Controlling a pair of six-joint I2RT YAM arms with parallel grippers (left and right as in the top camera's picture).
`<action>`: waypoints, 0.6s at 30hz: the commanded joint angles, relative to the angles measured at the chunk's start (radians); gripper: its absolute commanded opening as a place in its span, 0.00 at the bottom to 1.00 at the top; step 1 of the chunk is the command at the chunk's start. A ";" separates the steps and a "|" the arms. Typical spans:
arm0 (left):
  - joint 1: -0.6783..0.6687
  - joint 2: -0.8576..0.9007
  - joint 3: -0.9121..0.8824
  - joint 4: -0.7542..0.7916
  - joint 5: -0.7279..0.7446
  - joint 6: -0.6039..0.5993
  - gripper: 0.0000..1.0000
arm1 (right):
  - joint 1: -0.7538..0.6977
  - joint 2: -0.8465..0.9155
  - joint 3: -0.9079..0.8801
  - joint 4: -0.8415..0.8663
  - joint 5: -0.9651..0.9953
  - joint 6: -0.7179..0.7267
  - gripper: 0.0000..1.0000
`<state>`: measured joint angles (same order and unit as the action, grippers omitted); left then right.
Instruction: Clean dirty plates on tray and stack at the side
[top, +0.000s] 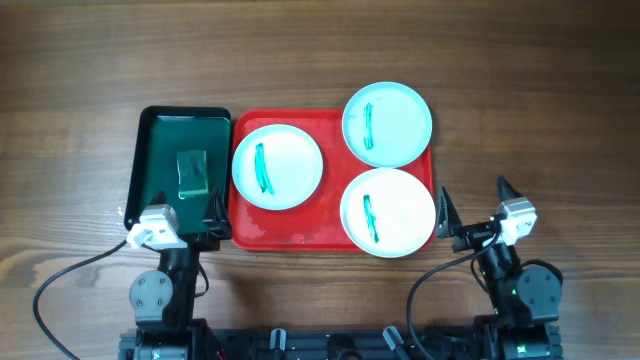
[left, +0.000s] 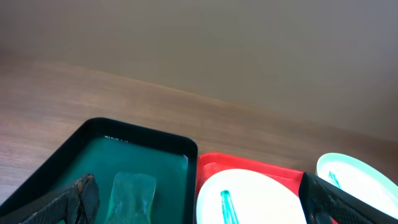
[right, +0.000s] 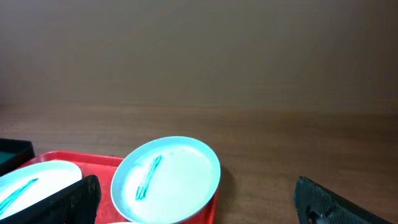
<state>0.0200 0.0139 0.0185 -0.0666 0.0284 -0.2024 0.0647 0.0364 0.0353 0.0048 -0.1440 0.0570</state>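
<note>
Three plates lie on the red tray, each with a teal smear. A white one is at the left and another white one at the front right. A pale blue one sits at the back right and overhangs the rim. My left gripper is open and empty at the near end of the green tray. My right gripper is open and empty just right of the red tray. The left wrist view shows the left plate. The right wrist view shows the pale blue plate.
A narrow dark green tray lies left of the red tray and touches it. It holds a green sponge, also in the left wrist view. Bare wooden table surrounds both trays.
</note>
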 joint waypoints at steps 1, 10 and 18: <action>0.007 0.001 0.064 -0.037 -0.011 -0.019 1.00 | 0.004 0.006 0.023 0.010 0.016 -0.028 1.00; 0.007 0.216 0.381 -0.259 -0.040 -0.019 1.00 | 0.004 0.049 0.096 -0.006 -0.037 0.026 1.00; 0.007 0.591 0.802 -0.575 -0.041 -0.019 0.99 | 0.004 0.389 0.378 -0.116 -0.113 0.021 1.00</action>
<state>0.0200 0.4671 0.6563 -0.5705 -0.0021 -0.2157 0.0647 0.2974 0.2817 -0.0731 -0.1989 0.0666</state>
